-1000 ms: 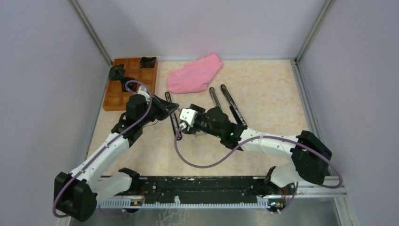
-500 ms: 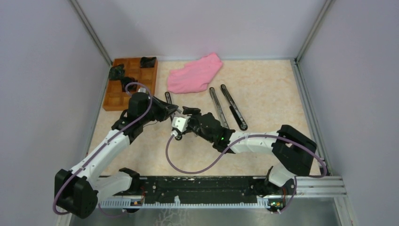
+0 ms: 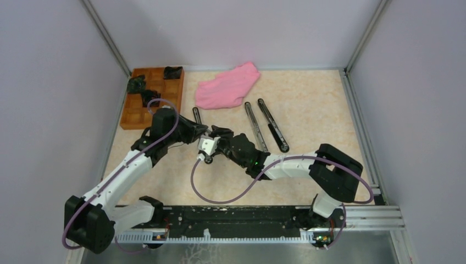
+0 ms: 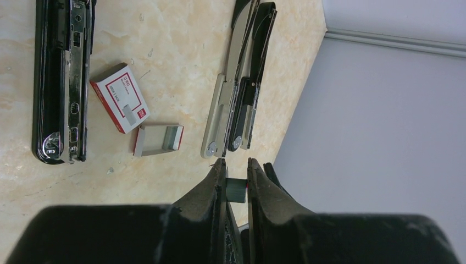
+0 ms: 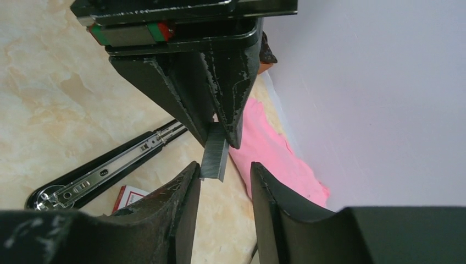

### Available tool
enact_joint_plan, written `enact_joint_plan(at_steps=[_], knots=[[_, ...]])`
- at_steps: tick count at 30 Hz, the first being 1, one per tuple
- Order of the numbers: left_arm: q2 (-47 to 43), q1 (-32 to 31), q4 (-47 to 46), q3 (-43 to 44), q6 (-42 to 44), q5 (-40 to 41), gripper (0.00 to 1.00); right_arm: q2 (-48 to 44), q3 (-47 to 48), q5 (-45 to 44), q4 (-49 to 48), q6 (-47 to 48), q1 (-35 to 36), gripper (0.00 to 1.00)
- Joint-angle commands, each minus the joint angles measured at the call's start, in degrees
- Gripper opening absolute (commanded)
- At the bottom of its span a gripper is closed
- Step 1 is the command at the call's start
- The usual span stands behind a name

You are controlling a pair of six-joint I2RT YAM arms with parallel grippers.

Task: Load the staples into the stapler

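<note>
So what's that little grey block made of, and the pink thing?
The staples look like metal: dull silvery grey, with fine ridges like thin wires packed side by side. The pink cloth looks like soft fabric, matte and rumpled; which kind is unclear.

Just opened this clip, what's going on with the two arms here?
The left claw is shut on the staples, a short grey strip held up above the table. The right claw is open, its fingers on either side of the strip's free end but apparently not gripping it. It looks like a handover or regrasp. The opened stapler lies on the table with no claw on it, near the staple box.
</note>
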State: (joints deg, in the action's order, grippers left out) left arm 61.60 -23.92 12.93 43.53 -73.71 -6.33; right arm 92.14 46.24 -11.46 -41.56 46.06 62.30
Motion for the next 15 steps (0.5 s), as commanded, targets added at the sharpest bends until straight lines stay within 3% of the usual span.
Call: enact_joint_plan(at_steps=[1,9,15], knots=[[0.4,-0.3,2.0,2.2,-1.5,1.1,0.07,0.5,3.7,-0.5,-3.6,0.6,0.7,0.37],[0.8,-0.3,2.9,2.4,-2.0,1.1,0.08,0.8,4.0,-0.5,-3.1,1.0,1.4,0.32],[1.1,-0.3,3.4,2.5,-2.4,0.9,0.11,0.7,4.5,-1.5,-2.0,1.1,1.8,0.2]])
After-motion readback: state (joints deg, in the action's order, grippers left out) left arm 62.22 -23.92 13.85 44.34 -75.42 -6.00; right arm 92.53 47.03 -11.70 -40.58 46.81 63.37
